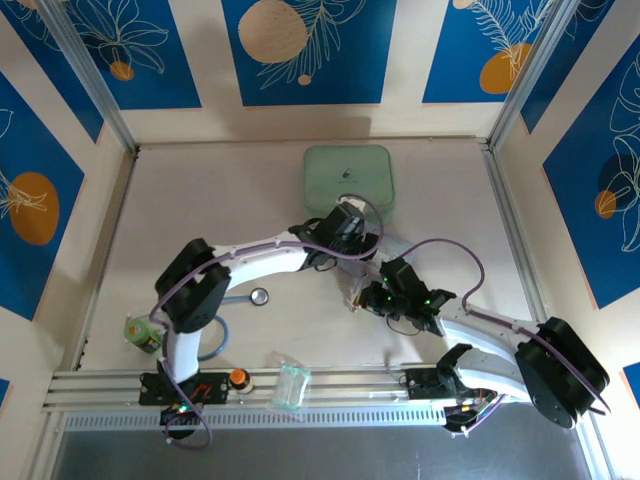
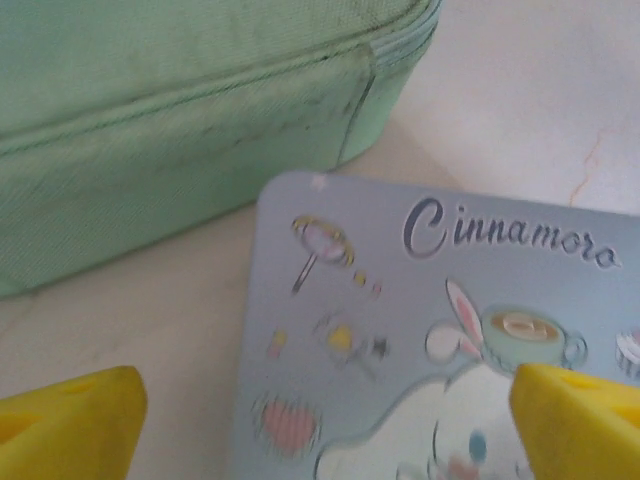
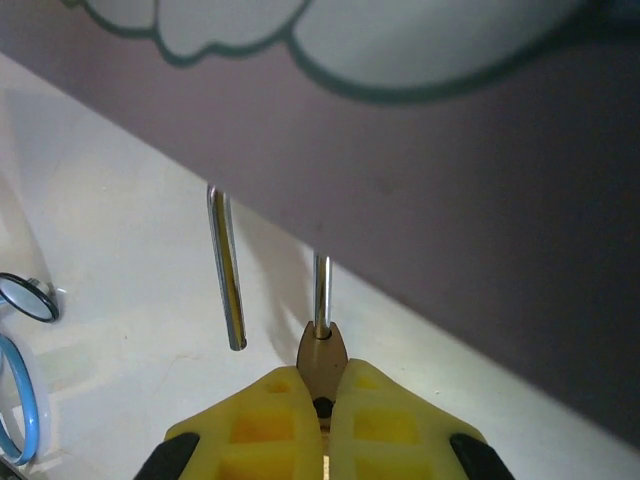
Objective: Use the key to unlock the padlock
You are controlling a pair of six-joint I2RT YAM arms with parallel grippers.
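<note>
Right pincer (image 3: pixel 322 382) is clenched on the brass body of the padlock (image 3: pixel 320 348), mid-surface, just right of centre. And look: one leg of the shackle (image 3: pixel 226 270) hangs free beside the body, so I'd call it unlocked. The key I can't make out. Left pincer (image 2: pixel 325 420) is released, one finger over the Cinnamoroll tin (image 2: pixel 420 320), the other off its left edge. Best now: grip the body firmly and lift the left arm straight up. Tight quarters, though. The tin crowds the shackle's top, the mint zip case (image 2: pixel 170 130) sits just beyond, and the stethoscope disc (image 1: pixel 259 296) lies to the left.
</note>
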